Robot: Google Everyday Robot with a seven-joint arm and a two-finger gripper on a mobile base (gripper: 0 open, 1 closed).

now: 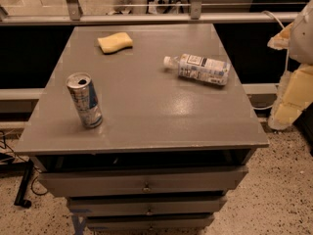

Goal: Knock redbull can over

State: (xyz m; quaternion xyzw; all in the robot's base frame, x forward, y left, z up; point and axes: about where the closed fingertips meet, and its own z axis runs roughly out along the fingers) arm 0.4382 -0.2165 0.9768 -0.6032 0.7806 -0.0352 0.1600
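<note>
- My gripper (289, 102) sits at the far right edge of the view, off the right side of the cabinet and above the floor. Only a pale, cream-coloured padded mass shows there, and it seems to be the end of my arm.
- My jaws are wide apart.
- The slim blue-and-silver metal redbull can (85, 100) stands upright on the front-left part of the top, its silver lid and opening showing. It is well apart from my gripper and touches nothing else.
- The grey, flat-topped metal cabinet (146, 116) carries everything; three grey drawers (145, 182) with small knobs are stacked under its front edge.
- A clear plastic bottle (200, 69) with a white label and white cap lies on its side towards the back right, cap pointing left.
- A yellow, soft rectangular sponge (115, 42) lies near the back left, well apart from the can.
- A grey metal rail (146, 18) runs behind the cabinet.
- The speckled stone floor (283, 190) shows at lower right.
</note>
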